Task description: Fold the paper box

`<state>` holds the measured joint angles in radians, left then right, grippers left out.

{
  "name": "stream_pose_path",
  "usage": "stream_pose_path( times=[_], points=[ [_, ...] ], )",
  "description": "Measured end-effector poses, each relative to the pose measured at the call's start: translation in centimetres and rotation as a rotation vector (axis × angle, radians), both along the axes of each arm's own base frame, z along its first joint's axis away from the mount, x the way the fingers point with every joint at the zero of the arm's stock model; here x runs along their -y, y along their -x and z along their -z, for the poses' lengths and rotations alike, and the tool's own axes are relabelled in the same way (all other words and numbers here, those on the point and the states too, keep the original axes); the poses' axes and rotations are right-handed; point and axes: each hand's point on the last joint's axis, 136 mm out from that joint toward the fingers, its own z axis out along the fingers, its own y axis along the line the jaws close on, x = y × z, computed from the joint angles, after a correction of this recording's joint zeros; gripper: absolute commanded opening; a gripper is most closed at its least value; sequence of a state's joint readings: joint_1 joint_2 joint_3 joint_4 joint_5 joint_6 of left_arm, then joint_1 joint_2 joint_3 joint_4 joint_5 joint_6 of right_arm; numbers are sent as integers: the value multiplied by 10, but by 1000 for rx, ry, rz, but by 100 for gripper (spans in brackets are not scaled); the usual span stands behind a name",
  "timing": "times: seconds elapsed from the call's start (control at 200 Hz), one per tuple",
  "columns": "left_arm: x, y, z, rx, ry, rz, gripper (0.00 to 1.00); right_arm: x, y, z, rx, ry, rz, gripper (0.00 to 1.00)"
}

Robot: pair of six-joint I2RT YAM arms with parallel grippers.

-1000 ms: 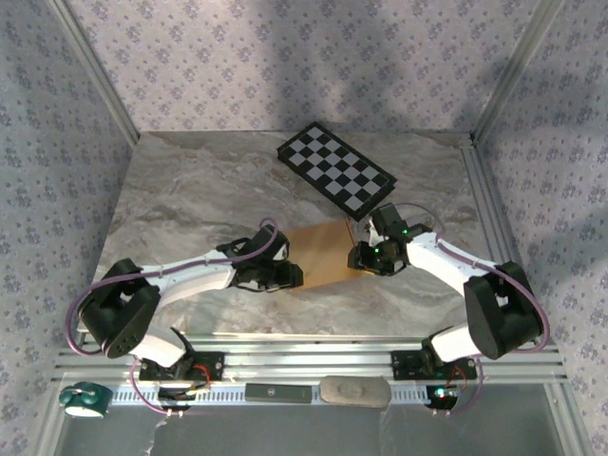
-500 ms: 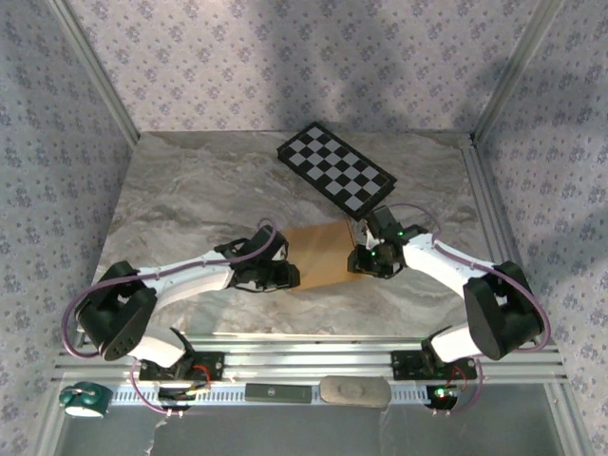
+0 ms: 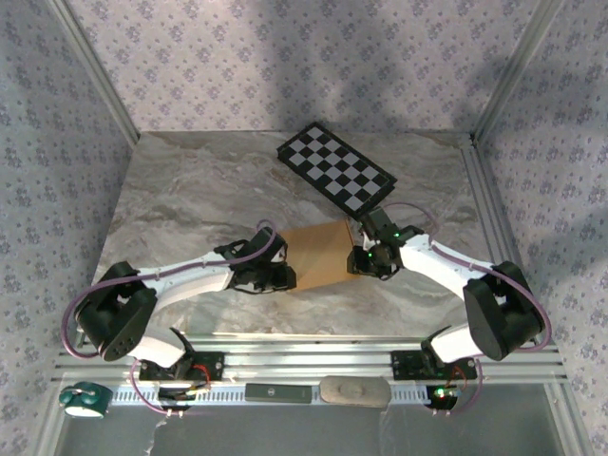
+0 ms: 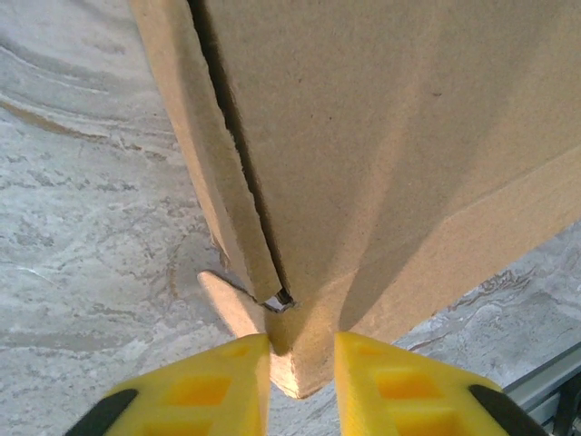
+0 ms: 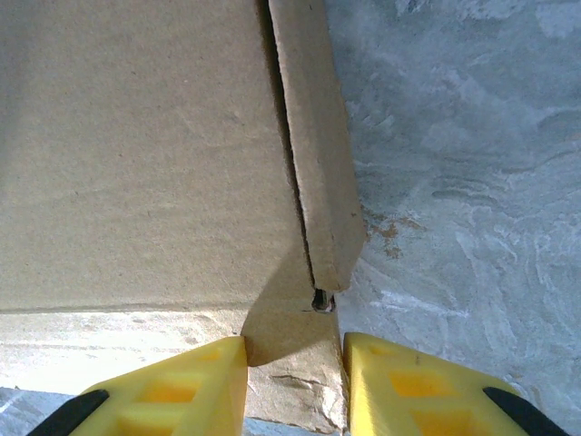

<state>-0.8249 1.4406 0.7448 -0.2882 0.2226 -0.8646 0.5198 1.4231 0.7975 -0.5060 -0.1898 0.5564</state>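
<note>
Paper box [image 3: 318, 255] lies mid-way on the table [image 3: 190, 190]. Left pincer [image 4: 302, 352] and right pincer [image 5: 295, 356] each clamp a corner. If you pull unevenly, the notched flap may tear or the creases skew.

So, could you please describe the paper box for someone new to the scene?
On the marble-patterned table, look between the left gripper and right gripper, nearer than the checkered board. The paper box is plain tan cardboard, not black-and-white squares.
</note>
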Motion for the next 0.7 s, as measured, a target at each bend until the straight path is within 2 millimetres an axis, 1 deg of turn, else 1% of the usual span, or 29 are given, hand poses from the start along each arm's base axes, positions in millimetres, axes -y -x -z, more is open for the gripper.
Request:
stream_pose_path(
  times=[0.275,0.56,0.7],
  points=[
    [-1,-2,0,12,-10,-1,22,3,0,1,16,38,-3,35],
    [-3,-4,1,23,-19,-7,22,3,-3,-5,65,127,-23,35],
    [-2,-4,0,23,-15,-7,30,4,-3,-5,74,143,-25,35]
  ],
)
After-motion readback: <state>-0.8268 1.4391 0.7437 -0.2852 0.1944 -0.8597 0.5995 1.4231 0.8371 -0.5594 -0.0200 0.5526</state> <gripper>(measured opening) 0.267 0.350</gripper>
